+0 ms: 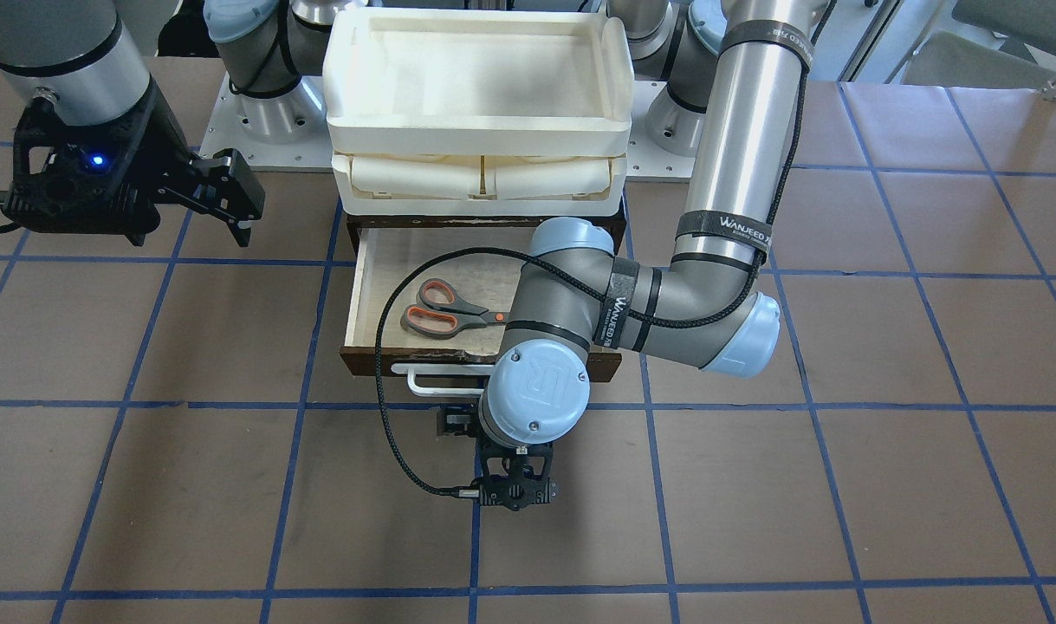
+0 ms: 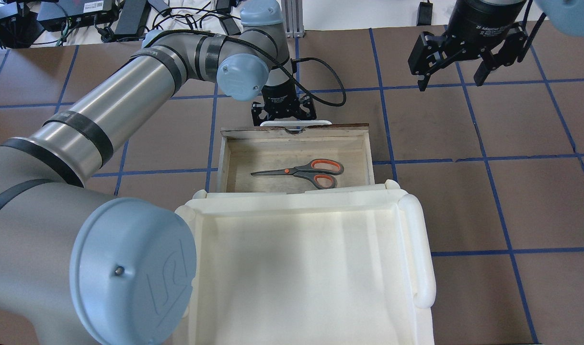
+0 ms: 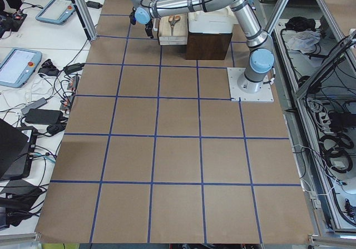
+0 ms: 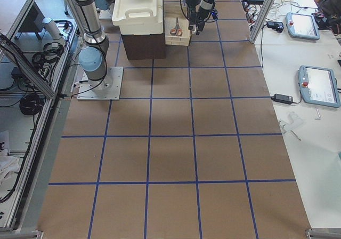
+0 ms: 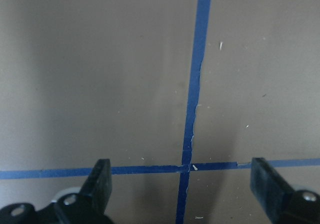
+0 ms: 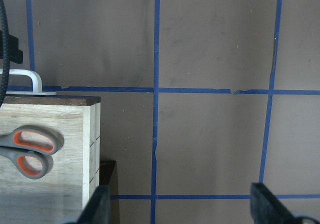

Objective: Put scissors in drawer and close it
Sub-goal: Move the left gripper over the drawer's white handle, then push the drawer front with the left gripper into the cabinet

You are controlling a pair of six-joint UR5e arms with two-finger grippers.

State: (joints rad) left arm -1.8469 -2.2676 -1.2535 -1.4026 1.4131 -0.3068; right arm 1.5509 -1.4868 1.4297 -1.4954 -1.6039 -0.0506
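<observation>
Overhead exterior shows scissors (image 2: 303, 171) lying inside the open drawer (image 2: 367, 155).

The scissors (image 2: 303, 171) were laid inside the drawer (image 2: 367, 153), nearer its rear edge, loops toward its right wall. The drawer was drawn out from beneath the stacked trays (image 2: 416, 249), toward the operators' edge of the tabletop (image 2: 464, 191). The left gripper (image 2: 284, 116) was set just beyond the drawer's handle (image 2: 295, 123). The right gripper (image 2: 452, 81) was held well apart, to the right.

I see scissors (image 2: 303, 171) lying flat in the open drawer (image 2: 330, 132) | left gripper (image 2: 284, 116) at its white handle (image 2: 320, 122) | right gripper (image 2: 451, 82) spread, well apart
</observation>
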